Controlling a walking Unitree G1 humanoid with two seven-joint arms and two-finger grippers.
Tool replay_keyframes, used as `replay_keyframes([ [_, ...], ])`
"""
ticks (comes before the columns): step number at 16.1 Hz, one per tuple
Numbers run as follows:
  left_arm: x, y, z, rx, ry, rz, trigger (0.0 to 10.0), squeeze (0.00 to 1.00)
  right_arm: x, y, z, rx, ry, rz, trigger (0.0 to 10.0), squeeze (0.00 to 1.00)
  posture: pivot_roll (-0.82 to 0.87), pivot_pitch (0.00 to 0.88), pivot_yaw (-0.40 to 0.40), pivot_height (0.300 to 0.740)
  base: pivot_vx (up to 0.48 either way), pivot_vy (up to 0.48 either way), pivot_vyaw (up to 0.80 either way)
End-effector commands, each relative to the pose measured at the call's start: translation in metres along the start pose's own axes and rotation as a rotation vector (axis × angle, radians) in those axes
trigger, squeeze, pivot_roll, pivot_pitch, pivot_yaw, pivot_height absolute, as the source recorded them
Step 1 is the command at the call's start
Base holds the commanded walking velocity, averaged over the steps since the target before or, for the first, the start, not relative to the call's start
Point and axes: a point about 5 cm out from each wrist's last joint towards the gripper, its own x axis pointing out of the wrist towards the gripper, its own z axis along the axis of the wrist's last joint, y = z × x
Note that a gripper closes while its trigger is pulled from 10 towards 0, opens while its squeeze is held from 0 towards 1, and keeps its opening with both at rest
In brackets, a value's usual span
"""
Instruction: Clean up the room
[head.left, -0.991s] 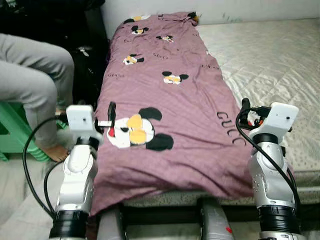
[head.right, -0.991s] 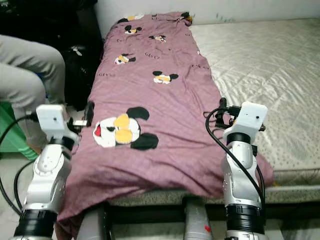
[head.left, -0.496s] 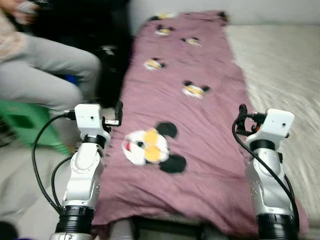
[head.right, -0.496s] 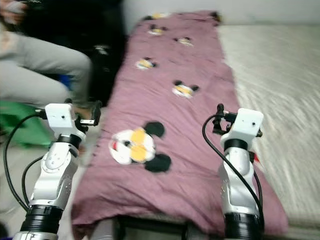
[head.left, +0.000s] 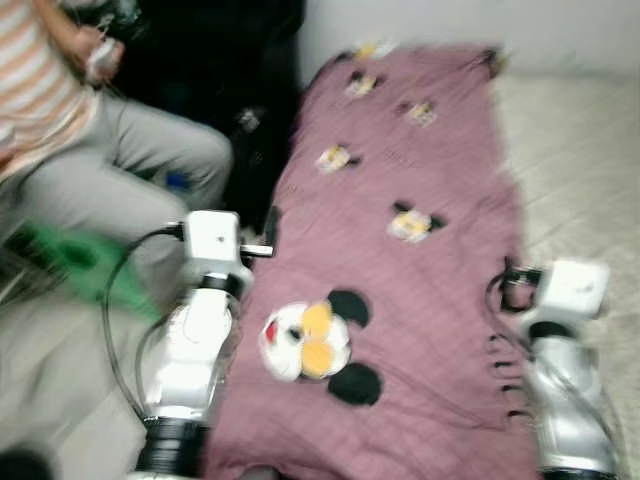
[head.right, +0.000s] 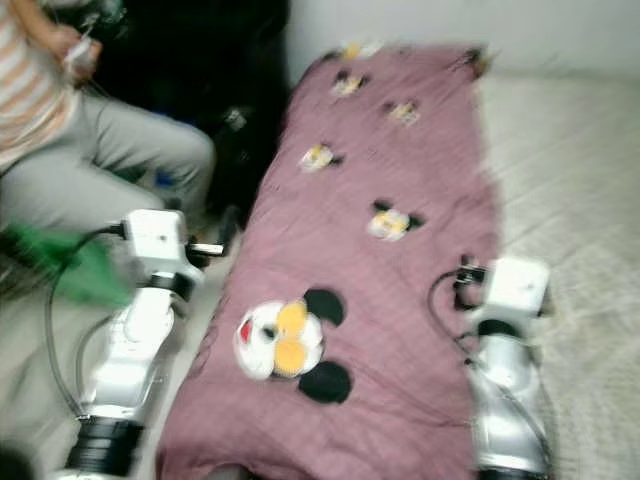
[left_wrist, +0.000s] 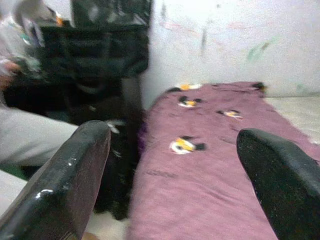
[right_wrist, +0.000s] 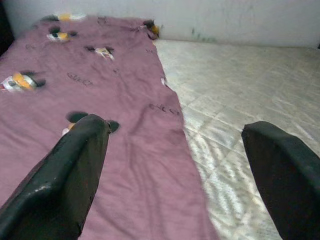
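Observation:
A purple blanket (head.left: 400, 260) printed with cartoon mouse heads lies lengthwise along the left side of a bed, over a pale quilted mattress (head.left: 580, 180). My left gripper (head.left: 268, 228) is held up at the blanket's left edge and stands open, with nothing between its fingers (left_wrist: 75, 170). Over the blanket's right edge my right gripper (head.left: 508, 285) is open too, its fingers (right_wrist: 70, 165) spread above the seam between blanket and mattress. The head views are blurred.
A person in grey trousers (head.left: 130, 170) and a striped top sits to the left on a green stool (head.left: 70, 255). Black furniture (left_wrist: 100, 55) stands between the person and the bed. A white wall (left_wrist: 225, 40) runs behind the bed's head.
The whole picture has slid right and blurred, so the camera has turned left; more of the person shows. Both arms have moved higher, still with fingers apart.

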Motion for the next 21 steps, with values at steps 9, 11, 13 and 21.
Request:
replay_keyframes([
  [9,-0.004,0.003,-0.006,0.020,0.037,0.033,10.0,0.00,0.008,0.023,0.027,-0.006,-0.118,0.074,10.0,0.00,-0.13,0.000,0.072,0.740,0.000,0.000,0.00],
  [11,-0.001,-0.001,-0.003,0.026,0.033,0.024,10.0,0.00,0.015,0.030,0.034,0.006,-0.134,0.094,10.0,0.00,-0.13,0.000,0.070,0.740,0.000,0.000,0.00],
  [13,0.001,-0.003,0.000,0.032,0.020,0.014,10.0,0.00,0.019,0.036,0.039,0.009,-0.145,0.113,10.0,0.00,-0.12,0.000,0.066,0.740,0.000,0.000,0.00],
  [21,-0.008,-0.013,-0.005,0.011,0.030,-0.011,10.0,0.00,0.012,0.053,0.036,0.020,-0.144,0.178,10.0,0.00,-0.13,0.000,0.063,0.740,0.000,0.000,0.00],
])
